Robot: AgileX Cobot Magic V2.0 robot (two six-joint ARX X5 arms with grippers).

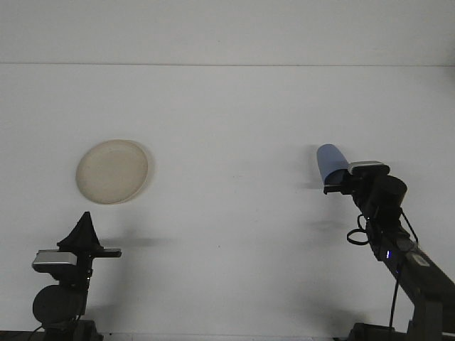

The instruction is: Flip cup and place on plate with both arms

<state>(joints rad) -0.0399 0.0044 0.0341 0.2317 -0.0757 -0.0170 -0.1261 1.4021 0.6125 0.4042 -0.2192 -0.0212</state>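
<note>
I see my right gripper [337, 186] clamped on the blue cup [331, 161], which tilts left above the white table [234, 128], well apart from the plate [112, 171] lying at the left, while my left gripper [84, 232] rests closed near me.

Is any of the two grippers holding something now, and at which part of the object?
The right gripper holds the blue cup at its lower end; the cup tilts up and to the left. The left gripper holds nothing.
</note>
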